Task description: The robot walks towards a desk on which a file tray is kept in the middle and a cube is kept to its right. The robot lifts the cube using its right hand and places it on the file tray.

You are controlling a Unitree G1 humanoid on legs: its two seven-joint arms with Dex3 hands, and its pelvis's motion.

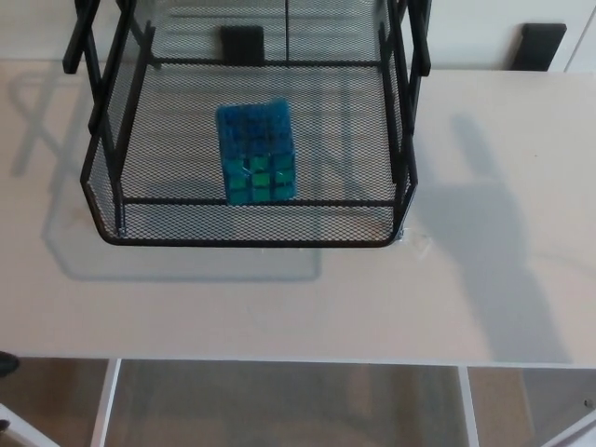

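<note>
A black wire-mesh file tray [251, 228] stands on the white desk [279, 307], left of the middle of the head view. Inside it, on the lower mesh shelf, rests a puzzle cube [257, 153] with a blue top and a front face of blue and green squares. The cube sits near the tray's front rail, slightly turned. Only the black fingertips of my left hand show, at the left edge of this view. A soft shadow of an arm falls on the desk to the right of the tray.
The tray's upright black posts [402, 102] rise at its corners and carry an upper tier cut off by the picture's top. Two dark blocks [542, 45] stand behind the desk's far edge. The desk's front edge [279, 361] runs across the bottom, floor below.
</note>
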